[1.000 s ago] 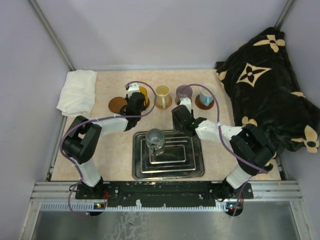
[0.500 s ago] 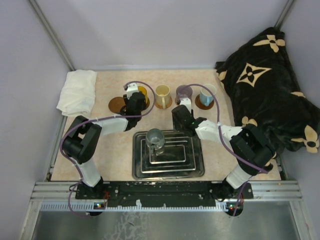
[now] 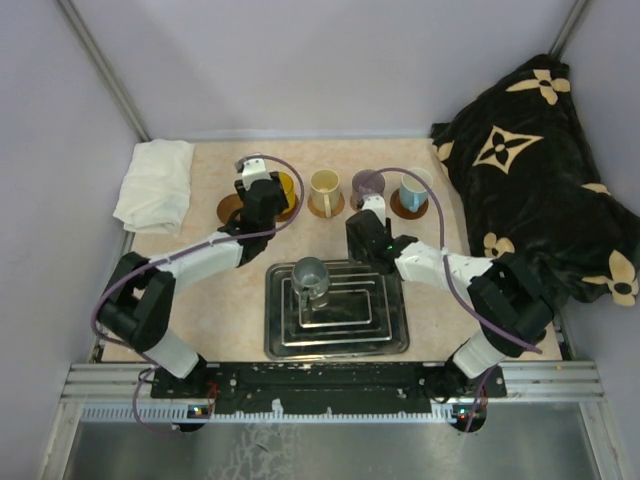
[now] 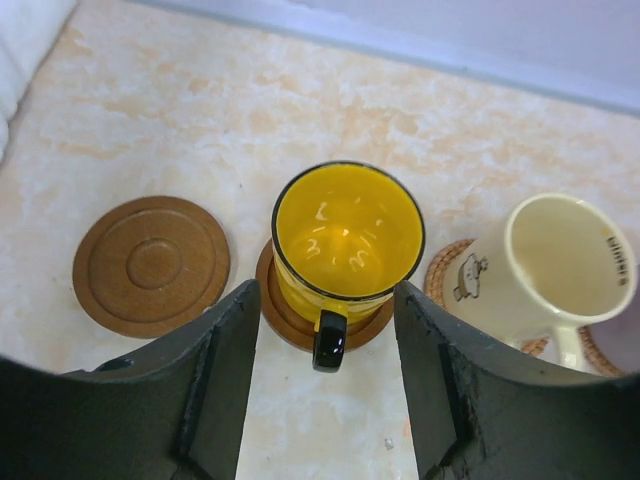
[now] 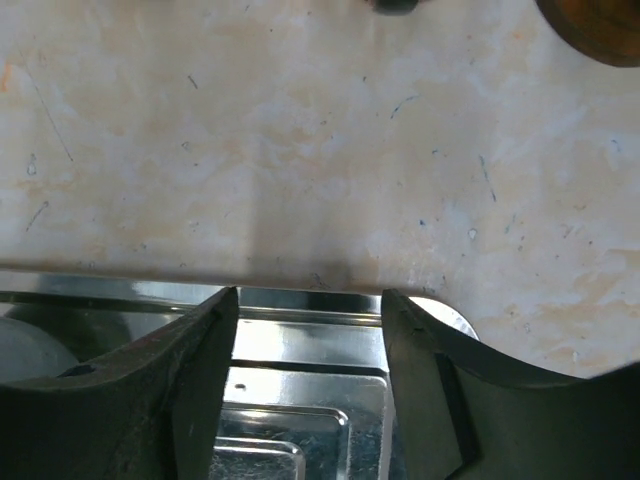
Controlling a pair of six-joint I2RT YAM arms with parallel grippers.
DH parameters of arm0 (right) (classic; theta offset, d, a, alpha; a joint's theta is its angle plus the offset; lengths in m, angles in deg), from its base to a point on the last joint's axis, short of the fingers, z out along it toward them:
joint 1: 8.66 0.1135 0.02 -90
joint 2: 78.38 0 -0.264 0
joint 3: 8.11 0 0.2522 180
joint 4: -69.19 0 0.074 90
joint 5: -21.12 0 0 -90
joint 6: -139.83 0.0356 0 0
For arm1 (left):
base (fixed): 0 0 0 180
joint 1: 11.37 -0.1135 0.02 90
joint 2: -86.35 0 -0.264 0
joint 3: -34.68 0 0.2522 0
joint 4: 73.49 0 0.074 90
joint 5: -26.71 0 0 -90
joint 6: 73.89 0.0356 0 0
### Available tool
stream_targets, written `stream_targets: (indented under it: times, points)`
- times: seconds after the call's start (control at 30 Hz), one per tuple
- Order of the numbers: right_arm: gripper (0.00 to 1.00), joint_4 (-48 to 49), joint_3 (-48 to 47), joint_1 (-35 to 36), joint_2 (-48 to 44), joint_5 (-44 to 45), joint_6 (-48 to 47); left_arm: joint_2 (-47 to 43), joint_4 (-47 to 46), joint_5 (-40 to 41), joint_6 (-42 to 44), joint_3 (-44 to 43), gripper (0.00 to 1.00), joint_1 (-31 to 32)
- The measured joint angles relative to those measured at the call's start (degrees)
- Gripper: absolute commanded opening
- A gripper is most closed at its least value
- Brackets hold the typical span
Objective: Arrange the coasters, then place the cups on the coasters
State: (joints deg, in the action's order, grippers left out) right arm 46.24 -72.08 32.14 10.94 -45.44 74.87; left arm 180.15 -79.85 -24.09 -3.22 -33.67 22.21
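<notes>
The orange-yellow cup stands on a brown coaster, its black handle pointing at my left gripper. That gripper is open, with the fingertips well above the cup. An empty coaster lies to the cup's left. The cream cup, purple cup and light blue cup sit on coasters in the same row. The grey cup stands on the metal tray. My right gripper hangs open and empty over the tray's far edge.
A folded white cloth lies at the far left corner. A dark patterned blanket is heaped along the right side. The back wall runs close behind the row of cups.
My left gripper has opened wider and shifted slightly toward the far left, and its elbow has swung out to the left. The right gripper has opened a little in place.
</notes>
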Motion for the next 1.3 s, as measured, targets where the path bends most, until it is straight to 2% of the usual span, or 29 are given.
stream_targets:
  times: [0.2,0.27,0.3,0.43,0.57,0.73,0.9,1.03,1.3]
  points:
    - [0.84,-1.5,-0.1,-0.1,-4.4,4.1,-1.0,-10.0,3.1,0.0,1.4,2.2,0.62,1.0]
    - [0.97,-2.2,-0.2,-0.5,-5.5,5.9,-1.0,-13.9,5.7,-0.5,1.7,3.5,0.61,1.7]
    - [0.99,-2.7,-0.5,-0.9,-5.8,6.4,-0.9,-16.2,7.4,-0.9,1.8,4.3,0.61,2.2]
    - [0.99,-4.4,-1.6,-4.7,-6.1,6.6,0.2,-22.5,12.5,-1.9,1.8,7.1,0.61,4.7]
    - [0.99,-5.5,-1.5,-11.8,-7.2,2.6,2.8,-30.3,20.0,-2.4,1.1,11.6,0.61,11.7]
    - [0.99,-5.2,2.7,-14.2,-15.9,1.5,3.5,-34.3,29.4,-2.1,-3.1,13.9,0.64,20.4]
    - [0.99,-5.5,4.9,-13.9,-26.7,3.3,2.7,-33.6,35.9,-2.1,-8.6,14.8,0.64,25.6]
    - [0.99,-6.4,5.6,-13.9,-31.7,5.5,2.0,-29.6,38.5,-2.3,-11.9,15.1,0.66,27.9]
    - [0.99,-8.5,5.9,-13.9,-34.7,6.9,0.8,-22.3,40.4,-5.3,-15.8,15.0,0.66,29.6]
